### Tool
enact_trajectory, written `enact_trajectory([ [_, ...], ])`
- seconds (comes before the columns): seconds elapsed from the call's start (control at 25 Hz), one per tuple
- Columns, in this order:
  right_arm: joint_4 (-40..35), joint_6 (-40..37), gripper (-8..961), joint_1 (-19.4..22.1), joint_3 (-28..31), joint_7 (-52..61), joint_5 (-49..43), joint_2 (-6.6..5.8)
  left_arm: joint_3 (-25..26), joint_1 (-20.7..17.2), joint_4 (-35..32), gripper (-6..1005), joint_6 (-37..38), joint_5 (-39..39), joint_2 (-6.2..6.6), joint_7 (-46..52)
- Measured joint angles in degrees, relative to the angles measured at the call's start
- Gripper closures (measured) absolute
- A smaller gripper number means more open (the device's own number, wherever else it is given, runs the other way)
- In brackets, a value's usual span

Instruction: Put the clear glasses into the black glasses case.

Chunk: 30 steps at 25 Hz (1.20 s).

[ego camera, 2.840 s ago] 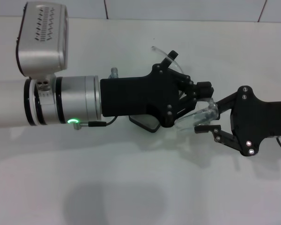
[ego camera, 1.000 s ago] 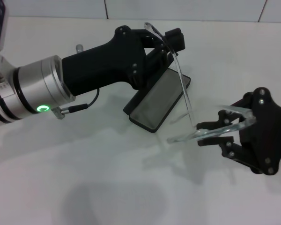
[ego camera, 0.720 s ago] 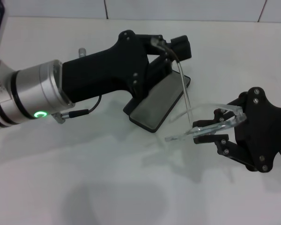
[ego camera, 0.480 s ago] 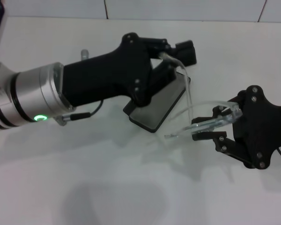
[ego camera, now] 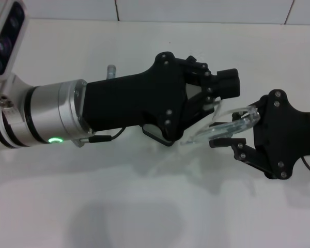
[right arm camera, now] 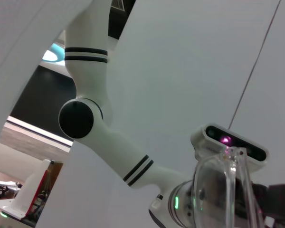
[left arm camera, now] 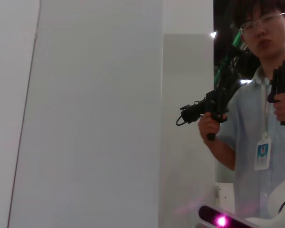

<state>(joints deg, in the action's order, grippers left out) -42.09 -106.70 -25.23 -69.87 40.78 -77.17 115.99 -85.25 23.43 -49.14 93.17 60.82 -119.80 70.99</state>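
Left arm: reaches across from your left in the head view; its left gripper (ego camera: 225, 93) hangs over the middle of the table (ego camera: 144, 206), right above the case; its fingers are closed; whether they pinch anything, you cannot tell.

Black glasses case (ego camera: 157, 135): almost wholly covered by that gripper; only one dark corner shows beneath it, resting on the table; lid position cannot be judged from here.

Clear glasses (ego camera: 225, 124): held in the air, just beside the case on its right side; the wide lens stands nearly on edge, one end reaching in under the left gripper, the other end clamped by the right gripper; the right wrist view shows the lens edge-on, close to the camera.

Right gripper (ego camera: 232, 135): comes in from your right, fingers closed on the outer end of the lens, one above and one below.

Step in hand, as judged: the left gripper is folding a temple arm while the right one holds the glasses, not yet inside the case.

Next move calls for: once the arm is folded, lining the lens up lengthwise with the tray; lowering it level; letting go only once it rests inside; you should watch for the two grippers crowding one another.
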Motion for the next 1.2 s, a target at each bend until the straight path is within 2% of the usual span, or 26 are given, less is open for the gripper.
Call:
enact_trajectory([
  [0.4, -0.01, 0.63, 858, 0.0, 0.0, 0.0, 0.01, 0.03, -0.39, -0.06, -0.17, 942, 0.0, -0.16, -0.04, -0.22],
  [0.8, 0.0, 0.46, 857, 0.05, -0.1, 0.07, -0.3, -0.03, 5.7, -1.03, -0.17, 942, -0.01, -0.94, 0.23, 0.07],
  [1.2, 0.09, 1.81, 855, -0.11, 0.07, 0.03, 0.04, 0.02, 1.99, -0.69, -0.23, 943, 1.38, -0.42, 0.04, -0.08],
])
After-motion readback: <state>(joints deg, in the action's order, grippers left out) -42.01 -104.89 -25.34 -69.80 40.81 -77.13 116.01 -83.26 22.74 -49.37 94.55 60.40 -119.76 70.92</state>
